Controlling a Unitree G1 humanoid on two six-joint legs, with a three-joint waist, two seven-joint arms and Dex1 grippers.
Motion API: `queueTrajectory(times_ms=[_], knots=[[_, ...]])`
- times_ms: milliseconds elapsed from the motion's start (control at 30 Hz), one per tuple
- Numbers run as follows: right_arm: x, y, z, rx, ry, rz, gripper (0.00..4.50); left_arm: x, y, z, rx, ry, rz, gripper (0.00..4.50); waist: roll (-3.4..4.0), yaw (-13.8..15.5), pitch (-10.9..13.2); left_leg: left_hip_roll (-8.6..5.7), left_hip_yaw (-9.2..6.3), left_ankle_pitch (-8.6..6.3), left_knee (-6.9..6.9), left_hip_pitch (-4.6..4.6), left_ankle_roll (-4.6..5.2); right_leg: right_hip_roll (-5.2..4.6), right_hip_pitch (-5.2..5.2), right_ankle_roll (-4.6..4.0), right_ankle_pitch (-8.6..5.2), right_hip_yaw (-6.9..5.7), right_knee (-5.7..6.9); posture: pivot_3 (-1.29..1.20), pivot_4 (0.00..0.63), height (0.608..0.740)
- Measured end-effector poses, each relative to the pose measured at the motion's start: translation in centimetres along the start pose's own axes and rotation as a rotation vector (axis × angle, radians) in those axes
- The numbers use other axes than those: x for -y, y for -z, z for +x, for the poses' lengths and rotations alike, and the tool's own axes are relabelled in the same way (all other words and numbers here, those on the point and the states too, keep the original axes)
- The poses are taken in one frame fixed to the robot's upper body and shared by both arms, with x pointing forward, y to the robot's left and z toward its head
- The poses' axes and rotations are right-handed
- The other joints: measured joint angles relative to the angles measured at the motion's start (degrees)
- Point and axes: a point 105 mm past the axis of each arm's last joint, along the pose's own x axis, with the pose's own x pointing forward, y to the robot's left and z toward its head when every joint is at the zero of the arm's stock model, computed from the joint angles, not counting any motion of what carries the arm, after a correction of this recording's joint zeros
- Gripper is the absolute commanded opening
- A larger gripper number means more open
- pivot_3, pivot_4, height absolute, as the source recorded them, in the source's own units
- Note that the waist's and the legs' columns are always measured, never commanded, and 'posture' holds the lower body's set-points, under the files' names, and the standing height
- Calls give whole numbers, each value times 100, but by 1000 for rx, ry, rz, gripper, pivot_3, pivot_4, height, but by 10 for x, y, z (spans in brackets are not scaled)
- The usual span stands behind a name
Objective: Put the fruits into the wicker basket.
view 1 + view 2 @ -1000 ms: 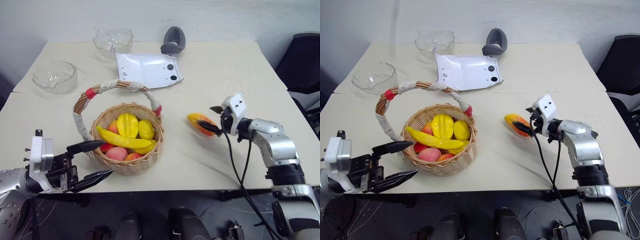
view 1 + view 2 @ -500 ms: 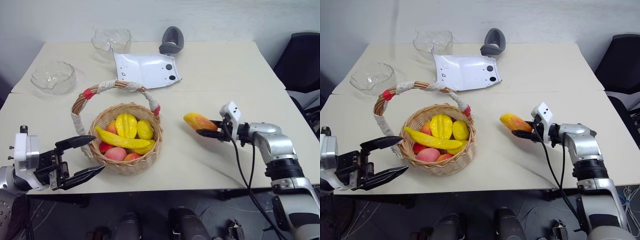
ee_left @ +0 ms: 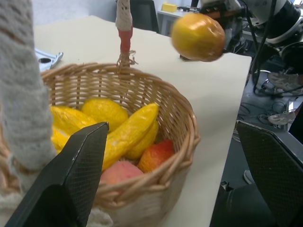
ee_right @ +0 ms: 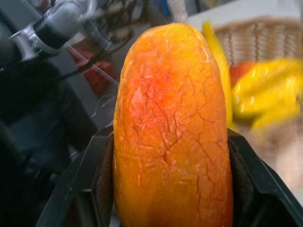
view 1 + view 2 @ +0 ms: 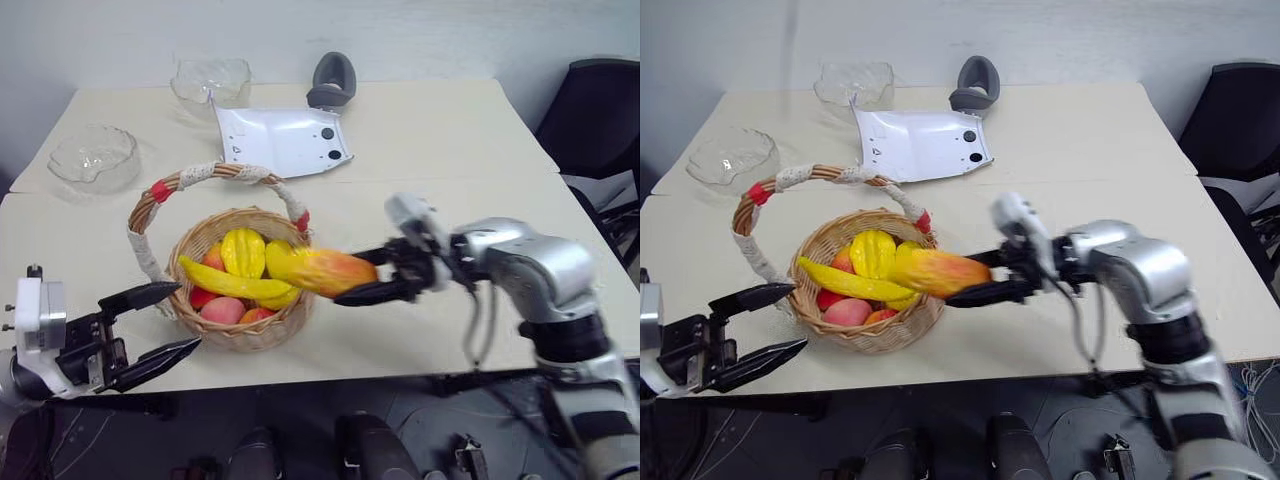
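Note:
The wicker basket (image 5: 243, 333) stands on the table near its front edge, with a white-wrapped, red-taped handle (image 5: 215, 172). Inside lie a yellow banana (image 5: 225, 283), other yellow fruits (image 5: 241, 250) and reddish ones (image 5: 222, 310). My right gripper (image 5: 348, 277) is shut on an orange-red mango (image 5: 315, 270), held level just above the basket's right rim, its yellowish end over the inside. The right wrist view has the mango (image 4: 173, 132) clamped between both fingers (image 4: 94, 161). My left gripper (image 5: 180, 318) stands open and empty at the basket's front left; its wrist view looks over the rim (image 3: 187, 127).
Two clear glass bowls (image 5: 92, 155) (image 5: 210, 78) sit at the back left. A white flat panel (image 5: 278, 140) and a dark grey object (image 5: 332, 78) lie behind the basket. A black chair (image 5: 590, 110) stands beyond the table's right side.
The right gripper shut on the mango, lifted it off the table and carried it left to the basket's rim. The left gripper drew slightly away from the basket, still open.

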Motion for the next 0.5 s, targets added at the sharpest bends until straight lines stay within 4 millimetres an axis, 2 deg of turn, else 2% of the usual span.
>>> queueTrajectory(times_ms=[133,267,333,367,500], knots=[[9,-8,35,51,57,-42,2293,0,8,-9,-14,-54,-32,4500,-10,38,-6,-10,-3,-4,4,-8,7,-10,0,0,0,-3,-4,0,150,740],[16,1,44,17,111,-35,3594,-1,9,-12,-1,-93,-22,4500,-12,94,-7,-19,-1,-8,7,-9,19,-22,1,2,1,-3,-6,0,150,740],[17,-1,39,45,130,-22,4278,-2,9,-12,21,-116,-30,4500,-13,119,-8,-17,-3,-9,5,-9,20,-21,1,2,1,-4,-6,0,150,740],[16,-2,34,70,123,-13,4460,-2,8,-12,27,-122,-34,4500,-14,134,-8,-16,-5,-9,4,-9,20,-20,2,2,1,-6,-6,0,150,740],[-9,6,-6,98,-3,24,4460,3,9,-11,11,-113,-34,4500,-13,149,-8,-18,-5,-18,5,-7,33,-21,12,4,2,-8,-18,0,150,740]])
